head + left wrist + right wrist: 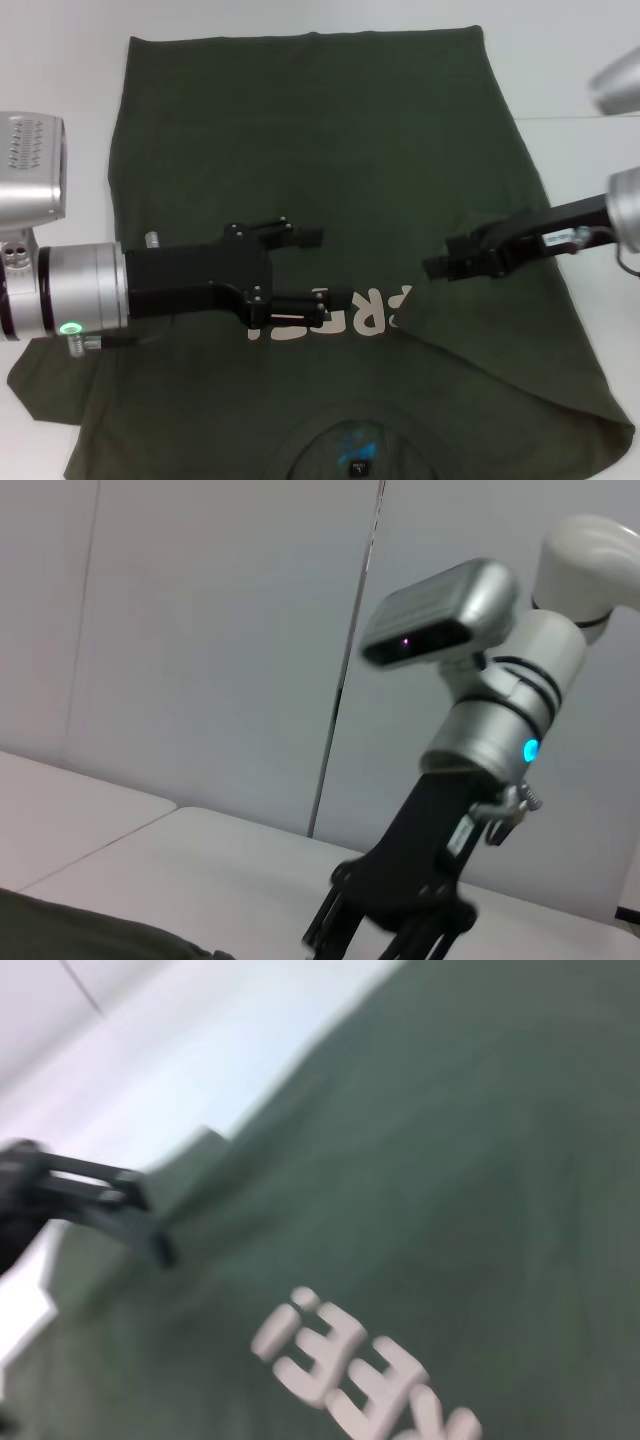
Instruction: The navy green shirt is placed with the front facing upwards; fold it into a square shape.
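- Table [585, 180]: one white surface, w/ the shirt covering most of what I see from the head cam.
- The navy green shirt [300, 140]: one, spread flat on the table, front up, neckline nearest the robot and hem at the far side. Right side looks already folded in over the body: a diagonal edge runs across the "FREE!" lettering [350, 312] and hides part of it. Left sleeve [50, 375] lies out flat, not folded yet, I'd say.
- Left gripper [305, 268]: one, over the shirt's middle-left, just beside the lettering. Jaws apart, nothing between them. My read: it's above the cloth, between grasps.
- Right gripper [440, 255]: one, over the folded right part, reaching in from the right. Jaws partly open, can't tell if they're moving.
- Both sit mid-shirt, prob. staged for the next fold.
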{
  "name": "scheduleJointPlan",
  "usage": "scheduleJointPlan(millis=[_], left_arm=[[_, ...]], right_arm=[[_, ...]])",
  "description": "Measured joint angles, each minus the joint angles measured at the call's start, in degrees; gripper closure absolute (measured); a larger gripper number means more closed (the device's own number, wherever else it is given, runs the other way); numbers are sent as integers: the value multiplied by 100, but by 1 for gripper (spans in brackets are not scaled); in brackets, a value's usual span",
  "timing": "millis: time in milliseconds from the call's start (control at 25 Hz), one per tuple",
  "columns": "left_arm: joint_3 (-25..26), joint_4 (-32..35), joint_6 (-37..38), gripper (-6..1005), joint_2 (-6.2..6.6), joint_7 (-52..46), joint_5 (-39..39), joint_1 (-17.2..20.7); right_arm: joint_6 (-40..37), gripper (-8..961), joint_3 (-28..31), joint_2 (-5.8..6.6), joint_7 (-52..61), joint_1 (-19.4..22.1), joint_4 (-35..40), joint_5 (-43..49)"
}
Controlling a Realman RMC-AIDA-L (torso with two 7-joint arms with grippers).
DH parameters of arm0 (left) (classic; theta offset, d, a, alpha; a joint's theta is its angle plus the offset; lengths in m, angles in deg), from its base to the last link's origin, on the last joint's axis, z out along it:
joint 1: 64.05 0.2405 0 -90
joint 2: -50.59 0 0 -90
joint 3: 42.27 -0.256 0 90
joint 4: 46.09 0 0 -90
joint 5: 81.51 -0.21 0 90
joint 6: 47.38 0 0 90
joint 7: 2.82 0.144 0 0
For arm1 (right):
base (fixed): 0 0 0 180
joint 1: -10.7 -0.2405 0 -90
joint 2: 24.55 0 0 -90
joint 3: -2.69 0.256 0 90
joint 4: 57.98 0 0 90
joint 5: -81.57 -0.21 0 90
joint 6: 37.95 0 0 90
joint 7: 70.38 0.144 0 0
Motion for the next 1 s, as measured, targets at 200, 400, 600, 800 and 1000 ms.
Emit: scheduleJointPlan(millis=[200, 400, 600, 800, 1000], left_arm=[[108, 2, 1, 103, 1, -44, 4, 7], [252, 28, -26, 104, 59, -304, 8, 10], [309, 67, -321, 105, 134, -732, 4, 24], [284, 536, -851, 105, 169, -1768, -106, 278], [407, 1633, -1077, 106, 177, -3276, -658, 680]], right_arm=[[-514, 399, 591, -1, -1757, 603, -29, -1046], [-824, 184, 980, -4, -3574, 1189, -553, -1623], [-1345, 69, 1671, -2, -5279, 1410, -1261, -1783], [-1550, 35, 1843, -14, -5849, 1469, -1430, -1766], [-1558, 38, 1825, -33, -5904, 1433, -1459, -1766]])
